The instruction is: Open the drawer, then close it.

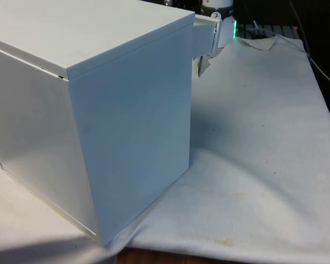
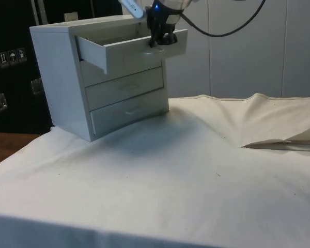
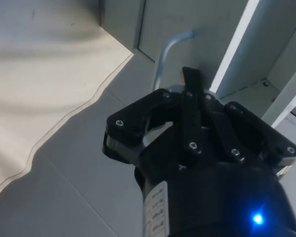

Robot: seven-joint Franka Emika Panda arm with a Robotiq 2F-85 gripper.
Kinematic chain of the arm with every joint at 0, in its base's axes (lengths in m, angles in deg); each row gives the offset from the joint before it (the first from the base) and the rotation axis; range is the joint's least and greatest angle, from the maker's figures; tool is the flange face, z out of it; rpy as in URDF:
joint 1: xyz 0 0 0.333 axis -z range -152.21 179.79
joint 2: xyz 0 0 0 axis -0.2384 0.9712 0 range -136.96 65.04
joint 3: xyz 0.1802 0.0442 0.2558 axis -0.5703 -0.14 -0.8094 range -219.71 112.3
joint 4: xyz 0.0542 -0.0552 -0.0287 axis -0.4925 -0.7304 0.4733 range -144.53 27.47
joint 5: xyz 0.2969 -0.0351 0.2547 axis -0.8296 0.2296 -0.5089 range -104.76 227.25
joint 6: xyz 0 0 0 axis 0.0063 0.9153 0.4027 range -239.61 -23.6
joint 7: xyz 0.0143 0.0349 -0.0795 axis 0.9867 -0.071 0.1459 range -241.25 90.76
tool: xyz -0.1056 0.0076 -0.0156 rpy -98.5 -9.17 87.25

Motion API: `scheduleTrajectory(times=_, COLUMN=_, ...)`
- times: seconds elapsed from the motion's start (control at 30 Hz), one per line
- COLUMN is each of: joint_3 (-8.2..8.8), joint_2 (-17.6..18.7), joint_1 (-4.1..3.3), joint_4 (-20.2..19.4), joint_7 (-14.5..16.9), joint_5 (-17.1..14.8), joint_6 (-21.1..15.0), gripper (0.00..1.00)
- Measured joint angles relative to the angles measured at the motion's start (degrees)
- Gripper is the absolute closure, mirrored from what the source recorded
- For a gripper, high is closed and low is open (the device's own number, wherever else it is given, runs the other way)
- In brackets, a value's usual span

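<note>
A white chest of drawers (image 2: 57, 77) stands on the cloth, and the front view looks at its back and side (image 1: 99, 110). Its top drawer (image 2: 129, 49) is pulled well out, and the drawer's front panel (image 1: 205, 34) pokes past the chest's far corner. My black gripper (image 2: 161, 40) sits at the middle of that front panel, coming in from above. In the wrist view the fingers (image 3: 190, 81) are drawn together at the pale curved handle (image 3: 164, 55), whose lower end runs in behind them. The drawer's white inside (image 3: 259, 91) lies just beyond the panel's top edge.
The two lower drawers (image 2: 126, 85) (image 2: 129, 111) are shut. The white cloth (image 2: 196, 170) spreads open in front of the chest. A raised fold (image 2: 279, 144) lies at the side view's right. A bare strip of wooden table (image 2: 2, 144) shows beside the chest.
</note>
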Motion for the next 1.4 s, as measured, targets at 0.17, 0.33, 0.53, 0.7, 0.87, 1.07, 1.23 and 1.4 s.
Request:
scheduleTrajectory(times=0.17, joint_3=0.29, joint_2=1.1, joint_1=0.06, joint_4=1.4, joint_7=-1.8, joint_5=1.7, joint_6=0.1, gripper=1.00)
scheduleTrajectory(times=0.33, joint_3=0.34, joint_2=2.0, joint_1=0.11, joint_4=2.4, joint_7=-2.6, joint_5=2.1, joint_6=0.1, gripper=1.00)
scheduleTrajectory(times=0.53, joint_3=0.57, joint_2=3.1, joint_1=0.11, joint_4=3.7, joint_7=-3.8, joint_5=2.9, joint_6=0.1, gripper=1.00)
scheduleTrajectory(times=0.7, joint_3=0.80, joint_2=4.1, joint_1=0.17, joint_4=4.9, joint_7=-5.3, joint_5=4.1, joint_6=0.1, gripper=1.00)
scheduleTrajectory(times=0.87, joint_3=0.86, joint_2=4.8, joint_1=0.23, joint_4=5.9, joint_7=-5.7, joint_5=4.2, joint_6=0.2, gripper=1.00)
scheduleTrajectory(times=1.07, joint_3=1.09, joint_2=6.0, joint_1=0.23, joint_4=7.3, joint_7=-6.5, joint_5=4.3, joint_6=0.2, gripper=1.00)
scheduleTrajectory(times=1.23, joint_3=1.49, joint_2=7.8, joint_1=0.29, joint_4=8.9, joint_7=-7.5, joint_5=4.6, joint_6=0.2, gripper=1.00)
scheduleTrajectory(times=1.4, joint_3=2.23, joint_2=9.6, joint_1=0.29, joint_4=10.7, joint_7=-7.9, joint_5=4.6, joint_6=-0.3, gripper=1.00)
